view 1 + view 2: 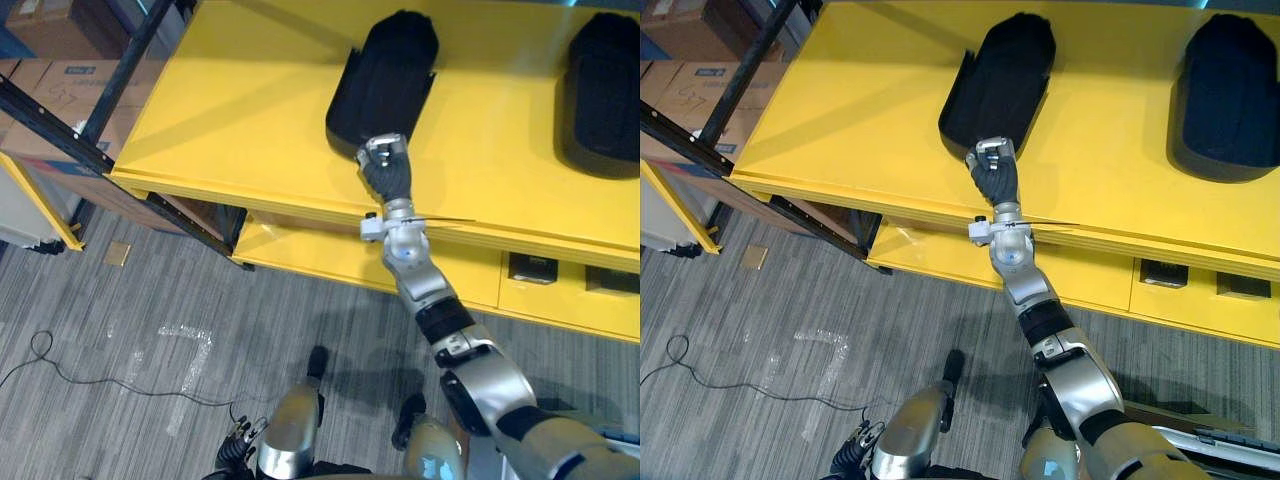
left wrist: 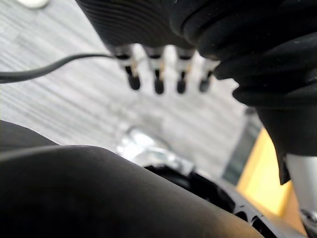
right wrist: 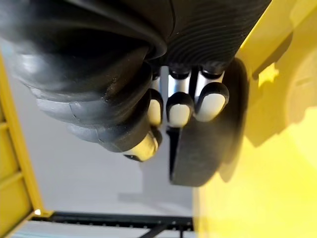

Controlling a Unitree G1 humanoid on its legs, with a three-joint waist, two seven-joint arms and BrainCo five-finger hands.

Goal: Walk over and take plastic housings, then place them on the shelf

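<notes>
Where right hand (image 1: 385, 166) is reaching: near rim of left housing (image 1: 385, 75), fingers seemingly curling round it (on yellow shelf (image 1: 230, 110)).
Left hand (image 2: 157, 82): fingers hanging straight.

Head eyes look down, sharing the shelf (image 1: 250, 130); wrist cameras peer close, left seemingly toward floor (image 2: 59, 104).

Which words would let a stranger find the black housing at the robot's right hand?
Start at the top board of the big yellow shelf, where two black rounded plastic housings lie apart. The wanted housing is the one on the robot's left side. Unlike the other black housing, it has the robot's right hand at its near end.
</notes>
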